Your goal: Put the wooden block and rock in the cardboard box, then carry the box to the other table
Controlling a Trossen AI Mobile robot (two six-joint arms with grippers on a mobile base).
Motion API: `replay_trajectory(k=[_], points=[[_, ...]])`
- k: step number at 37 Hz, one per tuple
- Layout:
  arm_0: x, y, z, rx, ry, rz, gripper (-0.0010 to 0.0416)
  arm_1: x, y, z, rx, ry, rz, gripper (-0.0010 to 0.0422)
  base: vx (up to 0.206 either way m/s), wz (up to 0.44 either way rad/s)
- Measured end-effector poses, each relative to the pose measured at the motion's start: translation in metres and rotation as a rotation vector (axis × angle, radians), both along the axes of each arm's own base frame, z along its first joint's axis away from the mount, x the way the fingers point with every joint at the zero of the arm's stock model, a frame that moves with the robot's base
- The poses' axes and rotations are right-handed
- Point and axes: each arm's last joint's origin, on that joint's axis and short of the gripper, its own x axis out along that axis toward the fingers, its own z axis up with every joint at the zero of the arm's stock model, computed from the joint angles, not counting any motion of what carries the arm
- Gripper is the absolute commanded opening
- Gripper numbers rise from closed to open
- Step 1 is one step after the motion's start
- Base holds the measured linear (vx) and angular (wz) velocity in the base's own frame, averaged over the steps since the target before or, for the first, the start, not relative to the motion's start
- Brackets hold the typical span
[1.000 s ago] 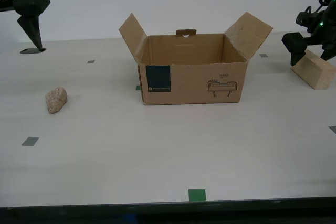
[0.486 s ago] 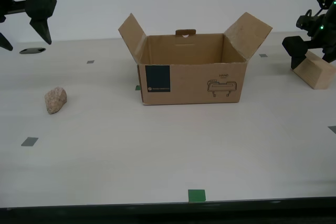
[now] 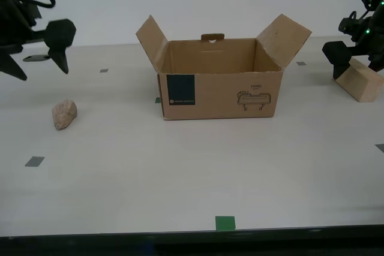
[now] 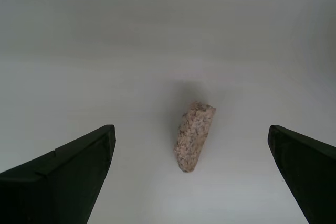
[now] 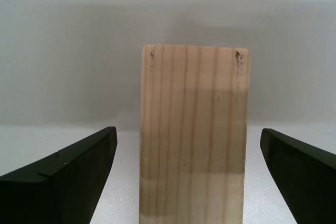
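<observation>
The cardboard box (image 3: 219, 94) stands open in the middle of the beige table, flaps spread, with nothing visible inside. The rock (image 3: 64, 114) lies at the exterior view's left. My second gripper (image 3: 42, 69) hovers open above and behind it, and the rock (image 4: 194, 136) lies on the table between and beyond the fingers (image 4: 68, 171). The wooden block (image 3: 359, 81) sits tilted at the exterior view's right. My first gripper (image 3: 354, 58) is open around the block (image 5: 193, 135), its fingers (image 5: 68, 171) wide apart on either side and not touching it.
Small grey tape squares (image 3: 34, 161) and a green one (image 3: 225, 223) mark the tabletop. A dark oval disc (image 3: 37, 57) lies at the back of the exterior view's left. The table's front edge runs along the bottom of the exterior view.
My second gripper has swung down and toward the middle of the exterior view, nearer the rock. My first gripper has stayed at the wooden block. Box and rock have not moved.
</observation>
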Motion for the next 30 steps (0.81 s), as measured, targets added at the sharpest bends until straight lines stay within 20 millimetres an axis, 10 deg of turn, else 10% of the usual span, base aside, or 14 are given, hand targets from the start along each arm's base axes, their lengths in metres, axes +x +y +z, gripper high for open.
replay_trajectory(k=[30], points=[[-0.001,0.000,0.000,0.002,0.007,0.000,0.0374,0.027,-0.001,-0.077,0.006,0.259,-0.013,0.0398,0.000,0.000]])
